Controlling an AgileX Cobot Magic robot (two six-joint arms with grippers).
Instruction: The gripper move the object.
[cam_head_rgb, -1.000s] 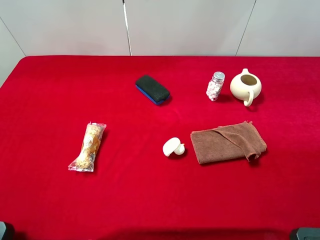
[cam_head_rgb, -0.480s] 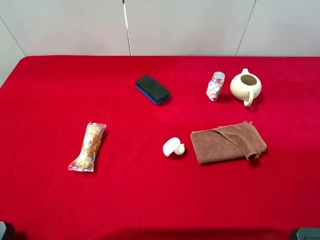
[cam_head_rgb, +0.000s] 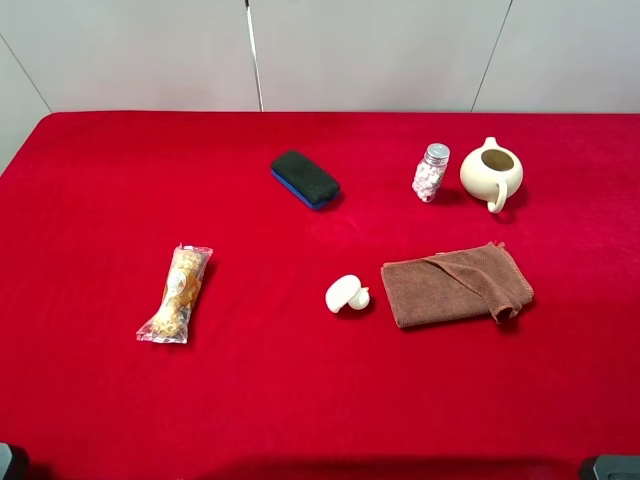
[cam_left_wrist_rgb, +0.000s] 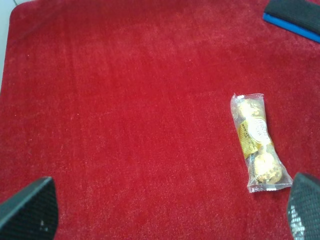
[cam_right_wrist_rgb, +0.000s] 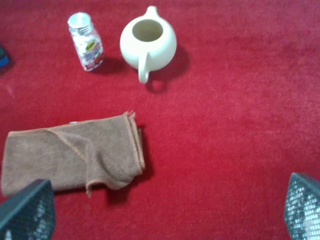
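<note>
Toward two o'clock on the red surface (cam_head_rgb: 100, 400), the lidless teapot (cam_head_rgb: 491, 172) sits upright beside a pill bottle (cam_head_rgb: 431, 172), handle facing the right gripper (cam_right_wrist_rgb: 165, 210), whose jaws are spread wide, empty, well apart from it.

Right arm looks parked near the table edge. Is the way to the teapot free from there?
Probably yes. The right gripper is open, and only the flat brown cloth lies partly between it and the teapot; the bottle stands beside it, apart.
</note>
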